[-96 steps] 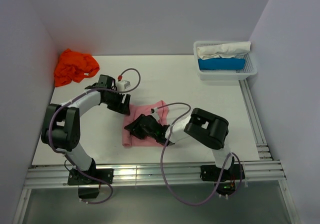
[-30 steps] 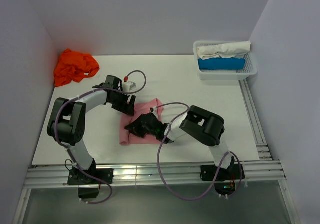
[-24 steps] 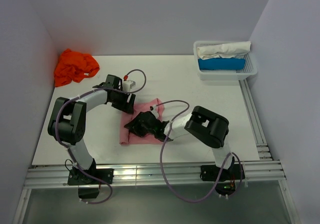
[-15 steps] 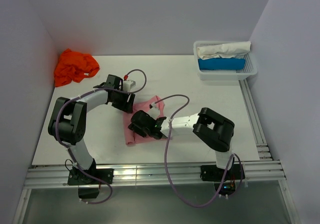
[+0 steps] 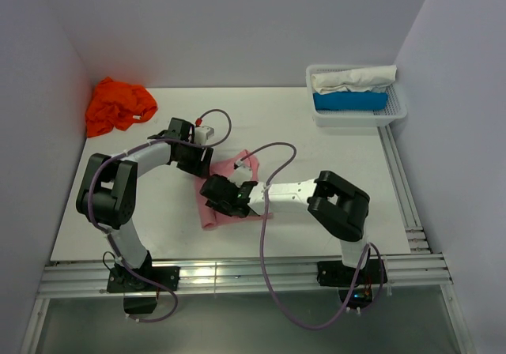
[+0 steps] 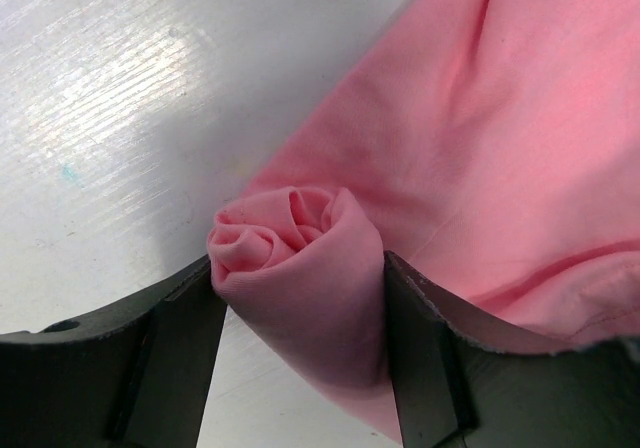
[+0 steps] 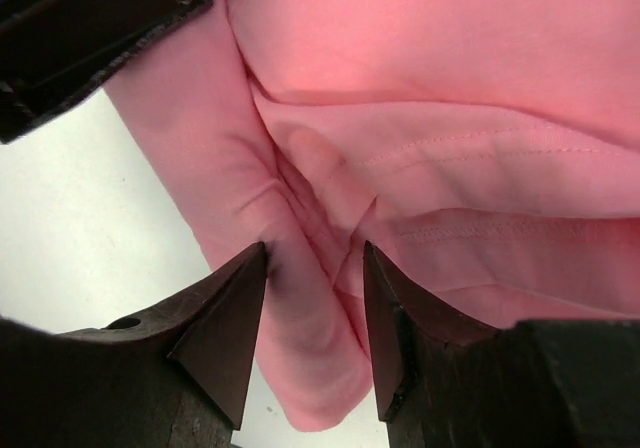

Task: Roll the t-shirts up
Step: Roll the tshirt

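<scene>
In the middle of the white bench [image 5: 316,160], we see the pink t-shirt [image 5: 210,216] lying partly rolled, with both arms down on it. The left tool [image 6: 300,273] sits part open around the rolled end of the pink t-shirt, and the right tool [image 7: 315,263] pinches a fold of the same shirt just beside it. The orange t-shirt [image 5: 117,105] sits in a heap in the far left corner, well apart, and 1 basket [image 5: 356,118] holding a white cloth [image 5: 352,77] and a blue cloth [image 5: 348,101] stands in the far right corner.

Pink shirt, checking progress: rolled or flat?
Partly rolled: the pink shirt shows a spiral end in the left gripper; flat cloth lies beside it.
</scene>
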{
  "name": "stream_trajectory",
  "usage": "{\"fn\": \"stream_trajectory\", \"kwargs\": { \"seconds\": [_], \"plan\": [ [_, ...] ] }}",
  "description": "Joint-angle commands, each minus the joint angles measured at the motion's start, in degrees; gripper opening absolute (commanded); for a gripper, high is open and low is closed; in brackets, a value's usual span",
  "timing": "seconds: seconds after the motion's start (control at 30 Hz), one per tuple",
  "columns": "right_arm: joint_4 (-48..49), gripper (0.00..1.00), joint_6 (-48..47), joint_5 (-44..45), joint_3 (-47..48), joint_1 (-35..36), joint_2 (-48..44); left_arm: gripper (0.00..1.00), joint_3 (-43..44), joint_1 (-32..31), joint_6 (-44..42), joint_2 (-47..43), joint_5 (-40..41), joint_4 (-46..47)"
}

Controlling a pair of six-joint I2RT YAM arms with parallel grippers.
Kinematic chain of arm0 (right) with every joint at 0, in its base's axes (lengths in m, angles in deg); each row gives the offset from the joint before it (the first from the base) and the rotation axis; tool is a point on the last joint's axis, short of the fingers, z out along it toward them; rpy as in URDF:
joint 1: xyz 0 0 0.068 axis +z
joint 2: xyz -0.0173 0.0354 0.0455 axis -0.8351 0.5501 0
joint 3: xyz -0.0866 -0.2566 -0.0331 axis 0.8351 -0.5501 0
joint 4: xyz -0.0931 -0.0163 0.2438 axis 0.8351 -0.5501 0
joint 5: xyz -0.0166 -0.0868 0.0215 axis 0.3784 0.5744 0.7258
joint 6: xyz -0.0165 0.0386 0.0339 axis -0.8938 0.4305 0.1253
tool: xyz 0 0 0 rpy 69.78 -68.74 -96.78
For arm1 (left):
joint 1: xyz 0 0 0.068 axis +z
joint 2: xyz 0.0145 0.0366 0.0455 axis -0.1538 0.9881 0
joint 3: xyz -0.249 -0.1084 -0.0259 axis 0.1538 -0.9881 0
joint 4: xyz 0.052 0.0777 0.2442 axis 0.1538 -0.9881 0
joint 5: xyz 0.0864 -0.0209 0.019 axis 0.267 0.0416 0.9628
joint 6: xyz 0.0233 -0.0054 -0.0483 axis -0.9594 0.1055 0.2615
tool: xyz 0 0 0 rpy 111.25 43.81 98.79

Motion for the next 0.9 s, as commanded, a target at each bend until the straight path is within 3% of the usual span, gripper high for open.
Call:
{"fn": "stream_trajectory", "kwargs": {
  "seconds": [0.0,0.17,0.4,0.87],
  "plan": [
    [-6.4,0.51,-3.3,6.7,5.9,1.5,-1.0,0.66,0.3,0.0,-0.1,0.7,1.3,-1.4],
    [-17.1,0.51,-6.5,11.7,16.0,3.7,2.0,0.65,0.5,0.0,-0.1,0.7,1.2,-1.6],
    [-21.7,0.52,-12.4,13.7,28.7,5.3,8.7,0.65,0.4,0.0,-0.1,0.6,1.0,-1.7],
    [-32.6,0.56,-16.7,16.1,40.2,5.2,20.8,0.66,0.6,-0.1,-0.1,0.6,0.8,-1.8]
  ]
}}
